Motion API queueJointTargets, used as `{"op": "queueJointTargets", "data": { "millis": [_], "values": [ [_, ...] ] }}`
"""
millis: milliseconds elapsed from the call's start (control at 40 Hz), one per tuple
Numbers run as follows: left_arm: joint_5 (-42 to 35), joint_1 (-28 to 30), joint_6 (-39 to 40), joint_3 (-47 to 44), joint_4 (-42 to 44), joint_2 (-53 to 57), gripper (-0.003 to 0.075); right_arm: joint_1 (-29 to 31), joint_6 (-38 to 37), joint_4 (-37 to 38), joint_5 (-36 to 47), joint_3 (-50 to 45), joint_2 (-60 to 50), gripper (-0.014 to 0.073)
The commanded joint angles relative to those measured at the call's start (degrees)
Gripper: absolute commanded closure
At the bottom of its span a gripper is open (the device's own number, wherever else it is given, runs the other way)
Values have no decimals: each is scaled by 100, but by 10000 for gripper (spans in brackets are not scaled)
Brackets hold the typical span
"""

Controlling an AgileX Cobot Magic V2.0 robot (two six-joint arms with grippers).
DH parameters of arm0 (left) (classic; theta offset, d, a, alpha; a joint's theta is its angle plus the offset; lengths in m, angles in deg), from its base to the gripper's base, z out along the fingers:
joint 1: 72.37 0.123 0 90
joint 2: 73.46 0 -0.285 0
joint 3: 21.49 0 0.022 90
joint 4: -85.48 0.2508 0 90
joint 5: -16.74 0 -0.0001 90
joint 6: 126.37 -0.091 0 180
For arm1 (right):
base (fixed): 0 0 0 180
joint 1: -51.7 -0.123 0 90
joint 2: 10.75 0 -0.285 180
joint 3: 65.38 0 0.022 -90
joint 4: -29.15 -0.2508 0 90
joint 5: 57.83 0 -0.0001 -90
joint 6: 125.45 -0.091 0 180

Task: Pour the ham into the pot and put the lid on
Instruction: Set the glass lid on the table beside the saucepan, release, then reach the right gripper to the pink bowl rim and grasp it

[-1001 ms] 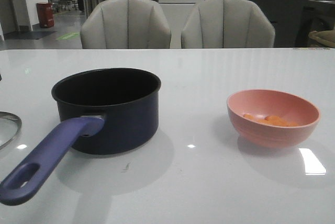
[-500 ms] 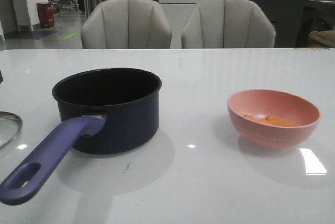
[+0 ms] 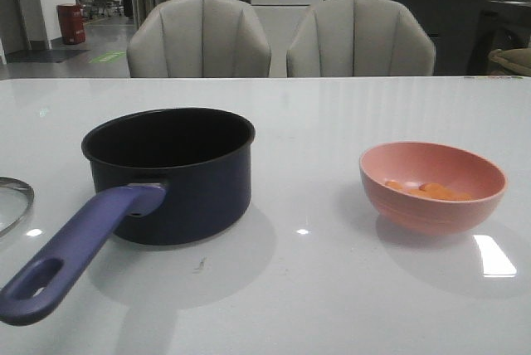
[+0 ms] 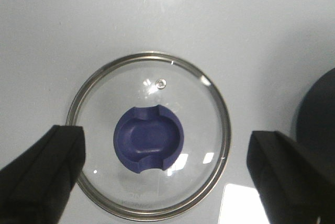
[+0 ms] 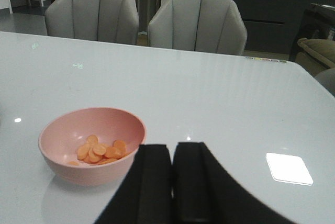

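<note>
A: Count? One dark navy saucepan [image 3: 170,174], one glass lid with blue knob [image 4: 149,140] beside it, one pink bowl [image 3: 432,186], several orange ham slices [image 5: 99,150] inside.

B: Left gripper [image 4: 167,174] spread above the lid; right gripper [image 5: 172,182] pressed together.

On the counter [image 3: 332,289], the pot [image 3: 178,174] stands left of centre, its handle [image 3: 79,251] reaching toward the near left corner. The lid [image 3: 12,201] lies flat further left, at the counter's edge of the front view, apart from the pot. The bowl [image 3: 433,185] sits well to the right, with the ham [image 3: 427,191] inside it. Two chairs [image 3: 199,38] stand behind the counter.
</note>
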State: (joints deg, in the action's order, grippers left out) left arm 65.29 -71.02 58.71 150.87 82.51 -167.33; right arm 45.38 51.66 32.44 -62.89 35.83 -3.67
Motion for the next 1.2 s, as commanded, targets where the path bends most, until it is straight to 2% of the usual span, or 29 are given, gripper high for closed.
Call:
{"op": "queueJointTargets", "data": {
  "millis": [0, 300, 550, 901, 1101, 1176],
  "values": [
    [-527, -161, -3, -103, -84, 783, 83, 26, -2, 60, 439, 32, -109, 446],
    [-1578, -827, -3, -1288, 174, 2623, 83, 26, -2, 60, 439, 32, -109, 446],
    [-2426, -1258, -3, -2626, 174, 4493, 83, 26, -2, 60, 439, 32, -109, 446],
    [-2588, -1572, -3, -4028, 238, 7197, 83, 26, -2, 60, 439, 32, -103, 446],
    [-2616, -1572, -3, -4735, 253, 8226, 83, 26, -2, 60, 439, 32, -103, 446],
    [-2957, -1572, -3, -4951, 253, 8413, 83, 26, -2, 60, 439, 32, -103, 446]
  ]
}}
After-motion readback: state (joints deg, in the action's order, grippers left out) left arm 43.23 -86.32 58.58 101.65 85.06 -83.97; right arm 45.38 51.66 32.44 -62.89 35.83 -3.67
